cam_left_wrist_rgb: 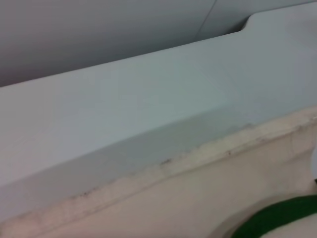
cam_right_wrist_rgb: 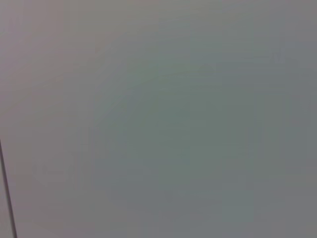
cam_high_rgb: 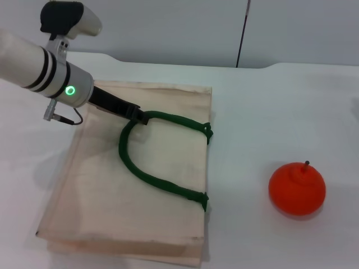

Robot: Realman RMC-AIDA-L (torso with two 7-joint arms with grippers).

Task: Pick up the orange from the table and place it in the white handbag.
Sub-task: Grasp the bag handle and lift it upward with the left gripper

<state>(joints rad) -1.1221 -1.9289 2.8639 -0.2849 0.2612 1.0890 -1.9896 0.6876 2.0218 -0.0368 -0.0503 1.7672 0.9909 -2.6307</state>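
The orange, round with a short dark stem, sits on the white table at the right, well apart from the bag. The white handbag lies flat at the left-centre, its green rope handle looping over its top face. My left gripper reaches in from the upper left, and its dark fingers are closing on the bend of the handle. The left wrist view shows the bag's cream fabric and a piece of green handle. My right gripper is out of view.
The white table stretches between the bag and the orange. Its far edge meets a grey wall with a thin dark vertical line. The right wrist view shows only a plain grey surface.
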